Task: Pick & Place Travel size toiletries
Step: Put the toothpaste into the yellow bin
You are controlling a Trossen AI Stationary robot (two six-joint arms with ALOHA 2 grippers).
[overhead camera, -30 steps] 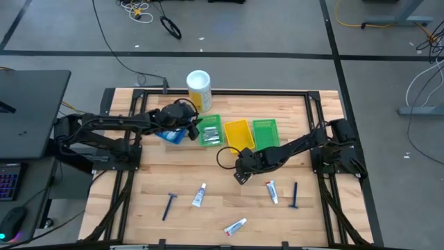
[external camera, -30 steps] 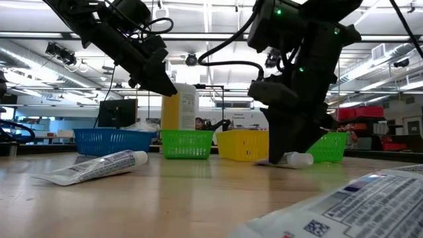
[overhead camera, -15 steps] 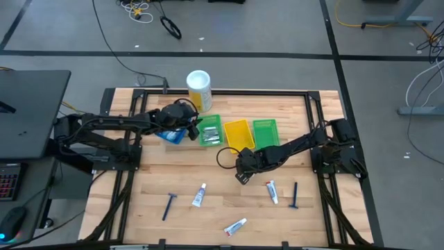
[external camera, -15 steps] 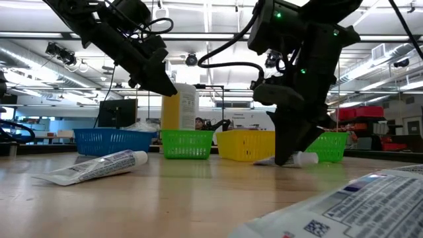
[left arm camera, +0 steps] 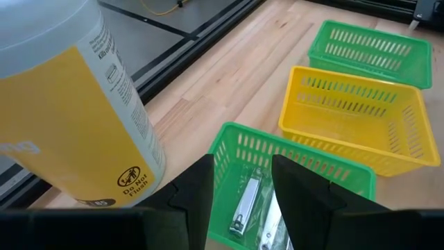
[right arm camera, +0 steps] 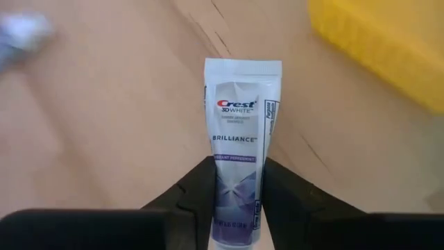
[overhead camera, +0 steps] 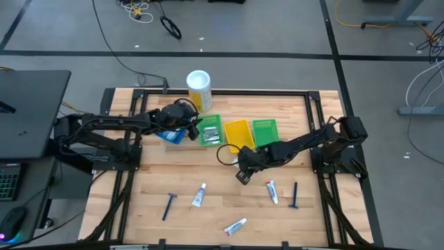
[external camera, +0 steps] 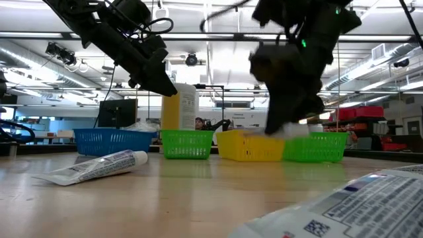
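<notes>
A white Crest toothpaste tube [right arm camera: 242, 149] sits clamped between the two dark fingers of the right gripper [right arm camera: 235, 198], its printed face up and its flat crimped end pointing away from the wrist; in the low view the tube [external camera: 291, 131] hangs clear of the wooden table [overhead camera: 180, 180] in front of the yellow bin [external camera: 250, 145] and the right-hand green bin [external camera: 316, 147]. From above, the right gripper [overhead camera: 242, 173] is near the table's middle, at about 6 o'clock from the yellow bin [overhead camera: 238, 133]. Loose toiletries lie toward the near edge: a toothpaste tube [overhead camera: 272, 191] and a dark blue razor [overhead camera: 295, 196] at roughly 4 o'clock from the gripper, another tube [overhead camera: 199, 195] and a second razor [overhead camera: 168, 205] at about 8 o'clock, and a third tube [overhead camera: 235, 226] at 6 o'clock by the table's edge. The left gripper [overhead camera: 195, 127] hovers at the 9 o'clock side of the left green bin [overhead camera: 210, 130], its fingers narrowly apart and holding nothing; its wrist view looks into that bin [left arm camera: 291, 170], where small silver metal items [left arm camera: 244, 205] lie. A tall white-and-yellow canister [overhead camera: 199, 89] stands at 12 o'clock from that bin, and a blue bin [overhead camera: 170, 133] sits partly under the left arm.
</notes>
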